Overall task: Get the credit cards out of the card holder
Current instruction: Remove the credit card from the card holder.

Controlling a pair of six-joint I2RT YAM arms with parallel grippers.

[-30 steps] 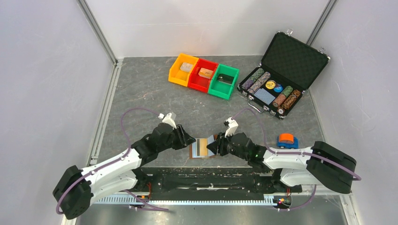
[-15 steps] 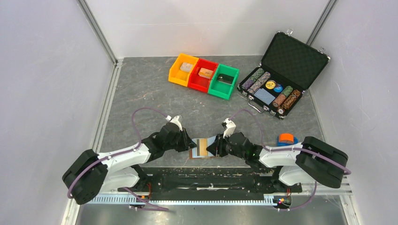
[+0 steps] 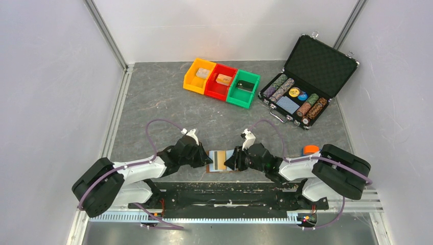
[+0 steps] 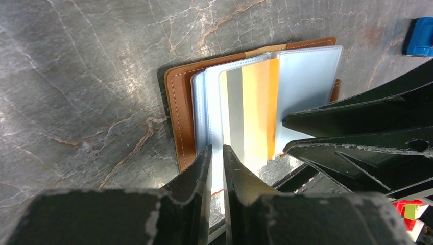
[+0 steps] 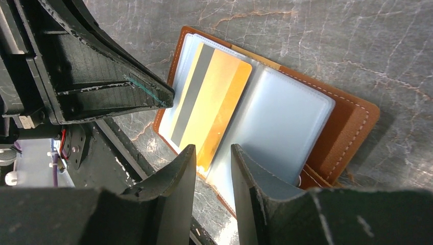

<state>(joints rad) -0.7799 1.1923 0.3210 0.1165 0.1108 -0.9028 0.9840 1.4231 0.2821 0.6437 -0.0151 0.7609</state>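
brown holder (image 3: 220,161) lying open at near edge of table (image 3: 168,107), gold card (image 4: 253,112) with grey stripe tucked in its clear sleeve (image 5: 286,127), left gripper (image 4: 217,158) pinching holder's sleeve edge, right gripper (image 5: 212,153) fingers slightly spread, straddling card's end

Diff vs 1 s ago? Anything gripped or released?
Both arms' rear links swung in toward the centre, and the right one now half hides the tape roll. The left gripper and right gripper barely shifted and stay at opposite sides of the card holder. The left gripper has newly gripped the holder's sleeve edge; no release is visible. The holder still lies open with the gold card in its pocket. The bins and chip case are unmoved.
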